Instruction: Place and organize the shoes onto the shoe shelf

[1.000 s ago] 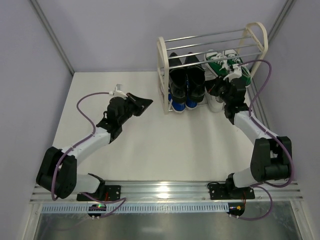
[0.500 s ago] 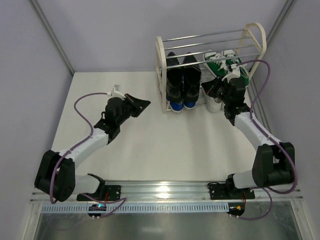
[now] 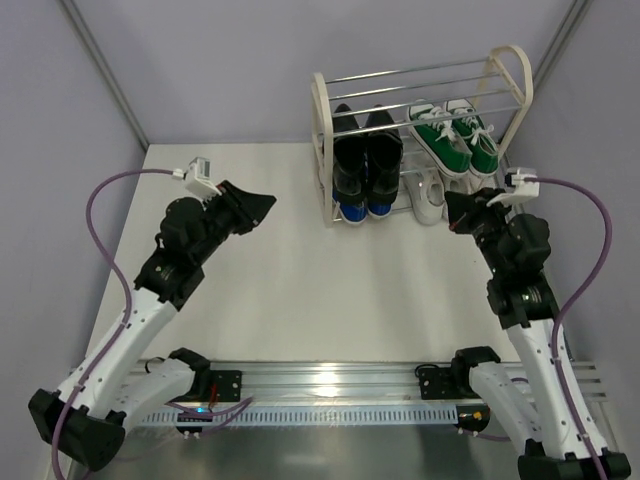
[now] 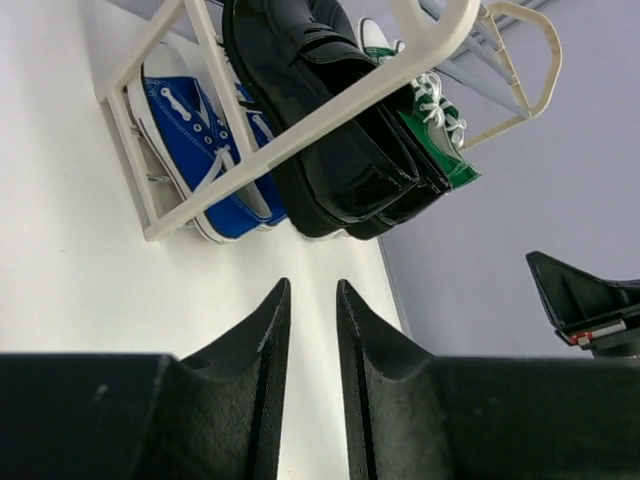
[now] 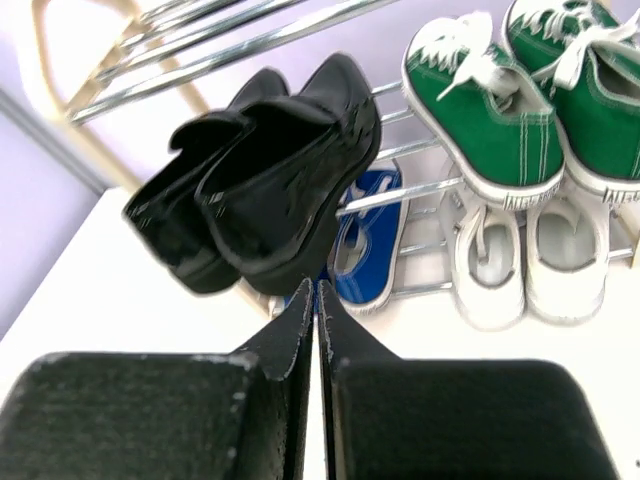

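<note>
The shoe shelf stands at the back right of the table. The black leather shoes and the green sneakers sit on its upper tier. The blue sneakers and the white sneakers sit on the lower tier. My left gripper hovers left of the shelf, narrowly open and empty. My right gripper is shut and empty just in front of the white sneakers. The right wrist view shows the black, green, blue and white pairs.
Grey walls close in the white table at the back and on both sides. The shelf's right side frame stands close to the right wall. The arms' mounting rail runs along the near edge.
My right gripper has drawn back from the white sneakers towards the front right. My left arm has risen and swung a little to the left. The shoes have not moved.
</note>
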Available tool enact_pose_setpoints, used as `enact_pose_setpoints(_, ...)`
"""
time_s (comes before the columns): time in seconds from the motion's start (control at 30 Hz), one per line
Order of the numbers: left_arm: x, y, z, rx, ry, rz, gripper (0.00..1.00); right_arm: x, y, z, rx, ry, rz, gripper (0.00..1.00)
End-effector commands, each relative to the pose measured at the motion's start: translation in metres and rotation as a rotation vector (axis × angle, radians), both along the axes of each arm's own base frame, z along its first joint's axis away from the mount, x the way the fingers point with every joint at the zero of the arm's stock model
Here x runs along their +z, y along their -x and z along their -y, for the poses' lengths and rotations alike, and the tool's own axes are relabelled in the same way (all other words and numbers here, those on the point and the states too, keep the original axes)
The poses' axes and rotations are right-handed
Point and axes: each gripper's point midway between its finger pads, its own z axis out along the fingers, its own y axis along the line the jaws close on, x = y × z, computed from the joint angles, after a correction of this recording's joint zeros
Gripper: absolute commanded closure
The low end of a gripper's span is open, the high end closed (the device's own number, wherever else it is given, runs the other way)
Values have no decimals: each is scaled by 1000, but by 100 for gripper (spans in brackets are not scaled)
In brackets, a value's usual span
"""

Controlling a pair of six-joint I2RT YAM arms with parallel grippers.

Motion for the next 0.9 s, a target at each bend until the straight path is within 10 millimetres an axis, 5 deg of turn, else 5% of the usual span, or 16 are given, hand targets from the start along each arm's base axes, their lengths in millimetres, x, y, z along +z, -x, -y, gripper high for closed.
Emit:
enact_pose_setpoints(0.0, -3, 21, -21, 11, -136, 10, 75, -24, 37, -12, 105, 41, -72, 96)
enact_pose_setpoints(0.1, 3, 39, -27, -12, -171, 29, 63, -10, 68, -17, 158, 54, -38, 77)
enact_pose_setpoints(0.13, 0, 44, -28, -21, -187, 18, 38, -3, 78, -17, 163, 57, -22, 1)
enact_pose_setpoints(0.23, -1, 54, -37, -12, -219, 1, 1, 8, 97, -14, 162, 65, -52, 0)
enact_pose_setpoints(0.5, 7, 69, -47, -7, -247, 3, 0, 36, 137, -15, 200, 80, 23, 0)
enact_pose_setpoints(0.87, 11, 86, -52, -27, -260, 2, 0, 61, 164, -28, 290, 77, 118, 0)
